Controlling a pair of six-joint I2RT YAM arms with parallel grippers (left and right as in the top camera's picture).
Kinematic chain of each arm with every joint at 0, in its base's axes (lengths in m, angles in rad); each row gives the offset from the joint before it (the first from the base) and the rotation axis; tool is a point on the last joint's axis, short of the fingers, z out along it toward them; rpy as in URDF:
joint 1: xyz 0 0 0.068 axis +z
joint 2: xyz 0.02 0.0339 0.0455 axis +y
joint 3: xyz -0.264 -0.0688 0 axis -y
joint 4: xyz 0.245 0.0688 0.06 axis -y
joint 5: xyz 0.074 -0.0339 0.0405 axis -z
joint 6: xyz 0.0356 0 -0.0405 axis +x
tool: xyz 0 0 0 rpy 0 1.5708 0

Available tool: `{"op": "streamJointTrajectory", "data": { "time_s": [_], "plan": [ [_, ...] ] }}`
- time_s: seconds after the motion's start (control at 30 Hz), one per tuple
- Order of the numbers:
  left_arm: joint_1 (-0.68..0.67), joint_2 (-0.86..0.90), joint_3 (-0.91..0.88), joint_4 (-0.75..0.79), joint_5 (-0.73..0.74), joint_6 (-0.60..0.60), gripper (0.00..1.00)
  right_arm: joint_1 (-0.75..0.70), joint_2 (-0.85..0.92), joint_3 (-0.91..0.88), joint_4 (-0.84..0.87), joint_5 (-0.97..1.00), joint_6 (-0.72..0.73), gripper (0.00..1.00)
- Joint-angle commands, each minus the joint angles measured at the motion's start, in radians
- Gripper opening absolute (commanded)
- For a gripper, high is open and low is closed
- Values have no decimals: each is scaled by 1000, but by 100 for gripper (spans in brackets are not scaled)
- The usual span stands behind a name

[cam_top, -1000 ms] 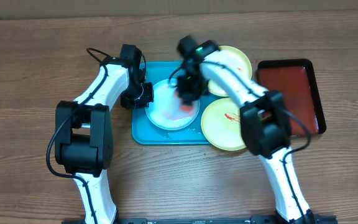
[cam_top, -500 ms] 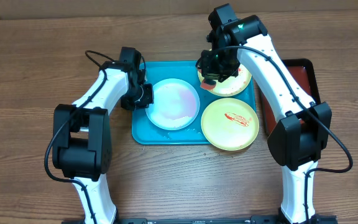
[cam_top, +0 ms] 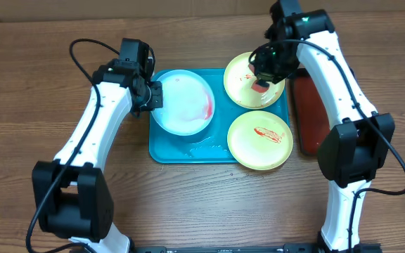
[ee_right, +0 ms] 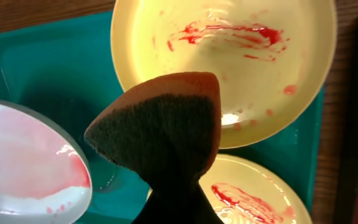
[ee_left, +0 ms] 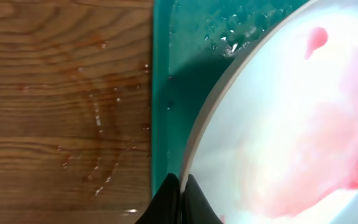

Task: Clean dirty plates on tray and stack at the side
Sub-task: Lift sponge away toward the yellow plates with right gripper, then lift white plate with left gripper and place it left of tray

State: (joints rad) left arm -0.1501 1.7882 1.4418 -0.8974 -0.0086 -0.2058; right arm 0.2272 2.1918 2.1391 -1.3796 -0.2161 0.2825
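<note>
- The left gripper [ee_left: 180, 190] is clenched on the rim of the pale plate [cam_top: 183, 102], right at the tray's left rim; the plate is held over the far left part of the tray [cam_top: 188, 151], seemingly tipped, though how far off the tray floor it is cannot be told.
- A thin pink film and a red patch are seen on the pale plate, on its side toward the tray's middle; it is judged wiped in part but not clean.
- The right gripper [ee_right: 173, 202] is closed on a dark sponge [ee_right: 160, 134], which is held above the tray's far right corner; whether the sponge touches anything cannot be told.
- The far yellow plate [cam_top: 248, 70] lies in that corner, below the sponge; red streaks and spots are seen across it, so it is judged not yet cleaned.
- The near yellow plate [cam_top: 259, 144] lies at the tray's near right corner, overhanging the rim; a red smear is seen at its middle, and it is judged untouched.
- Water drops are seen on the tray floor near the left rim, and on the table [ee_left: 61, 93] just outside it.
- A dark red tray [cam_top: 308, 123] lies just beyond the tray's right rim; no plate is seen on it.
- No plate is stacked beside the tray; all three cleanings and the whole stacking are judged left to do.
</note>
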Motion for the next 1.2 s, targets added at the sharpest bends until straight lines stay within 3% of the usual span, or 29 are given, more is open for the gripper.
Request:
{"op": "streamJointTrajectory", "data": {
  "time_s": [0.0, 0.23, 0.57, 1.0, 1.17],
  "plan": [
    [-6, -37, 16, -18, -106, 16, 4, -23, -93, 10, 5, 6, -26, 4],
    [-107, -84, 77, -112, -462, -35, 4, -86, -122, 10, -1, 6, -29, 4],
    [-406, -88, 86, -124, -1007, -100, 4, -132, -122, 9, -19, 6, -30, 4],
    [-588, -88, 86, -111, -1445, -203, 4, -145, -122, 9, -19, 6, -30, 4],
    [-629, -88, 86, -93, -1518, -202, 4, -145, -122, 9, -19, 6, -30, 4]
  ]
}}
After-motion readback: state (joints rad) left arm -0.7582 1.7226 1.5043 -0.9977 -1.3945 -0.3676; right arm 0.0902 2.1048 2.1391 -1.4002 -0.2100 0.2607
